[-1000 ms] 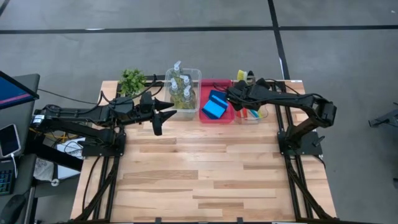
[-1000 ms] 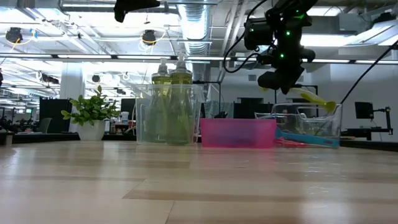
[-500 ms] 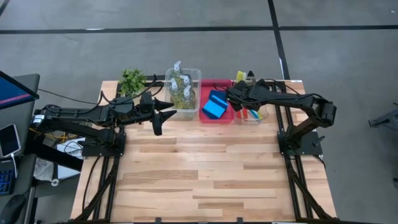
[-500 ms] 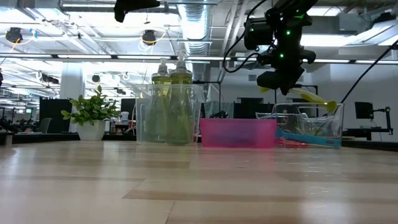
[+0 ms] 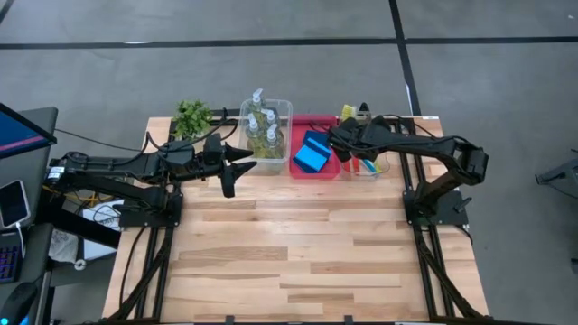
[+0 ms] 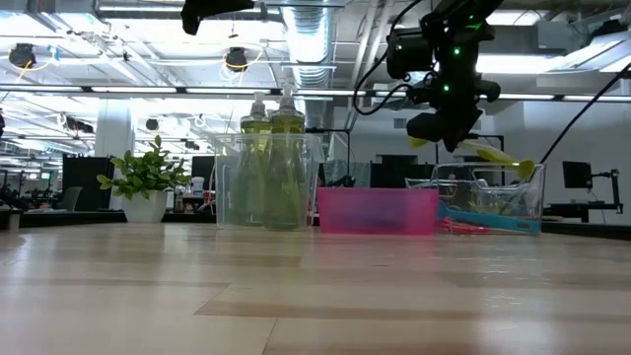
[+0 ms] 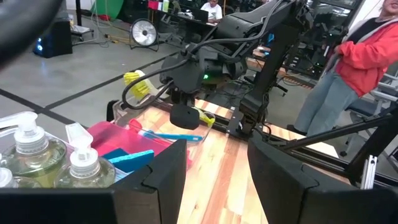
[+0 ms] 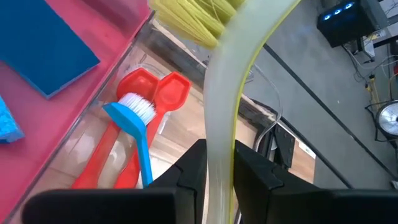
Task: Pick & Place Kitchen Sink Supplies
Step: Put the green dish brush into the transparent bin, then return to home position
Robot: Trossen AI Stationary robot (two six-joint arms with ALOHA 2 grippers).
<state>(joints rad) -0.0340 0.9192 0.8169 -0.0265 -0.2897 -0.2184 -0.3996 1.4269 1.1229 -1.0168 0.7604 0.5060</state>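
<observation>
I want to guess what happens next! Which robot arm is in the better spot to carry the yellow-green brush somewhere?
The right arm. Its claw already grips the yellow-green brush above the clear brush tub. The left claw is open and empty, beside the soap bottle tub.

We see plant point(image 5: 192, 116) at table's point(image 5: 298, 262) back left | clear tub point(image 5: 282, 110) beside red tray point(image 5: 329, 168) | person in red point(image 7: 367, 56) beyond.

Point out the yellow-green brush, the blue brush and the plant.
yellow-green brush point(image 8: 219, 124): right wrist view, on its handle between the fingers.
blue brush point(image 8: 142, 149): right wrist view, on its handle.
plant point(image 5: 191, 116): high view, on its leaves.
</observation>
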